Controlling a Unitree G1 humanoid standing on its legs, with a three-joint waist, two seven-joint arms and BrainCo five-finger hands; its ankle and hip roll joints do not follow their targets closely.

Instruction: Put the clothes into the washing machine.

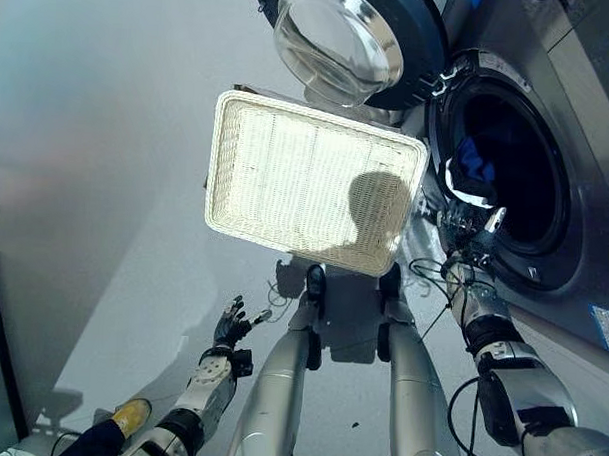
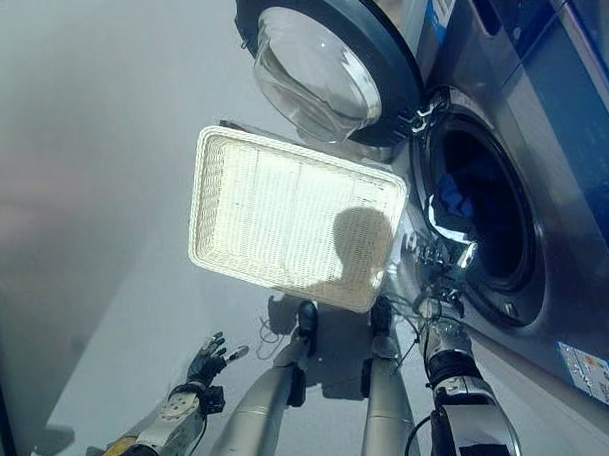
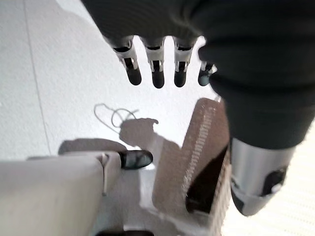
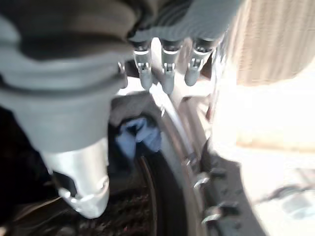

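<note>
I'm seeing the washing machine (image 1: 547,146) standing with its door (image 2: 330,59) swung open. Blue clothes (image 1: 474,166) are lying inside its drum. My right hand (image 1: 467,239) is hovering at the drum's rim, fingers straight, holding nothing. The white basket (image 1: 311,178) is sitting beside the machine. My left hand (image 1: 231,324) is hanging well away, fingers spread.

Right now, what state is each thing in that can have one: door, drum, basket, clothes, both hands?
Washing machine door: swung wide open.
Drum: open, dark inside, holding clothing.
Blue garment: inside the drum, near the opening's edge.
White wicker basket: on a stand beside the machine, empty.
Left hand: fingers straight, holding nothing, high above the floor.
Right hand: at the drum's rim, fingers straight, holding nothing.
</note>
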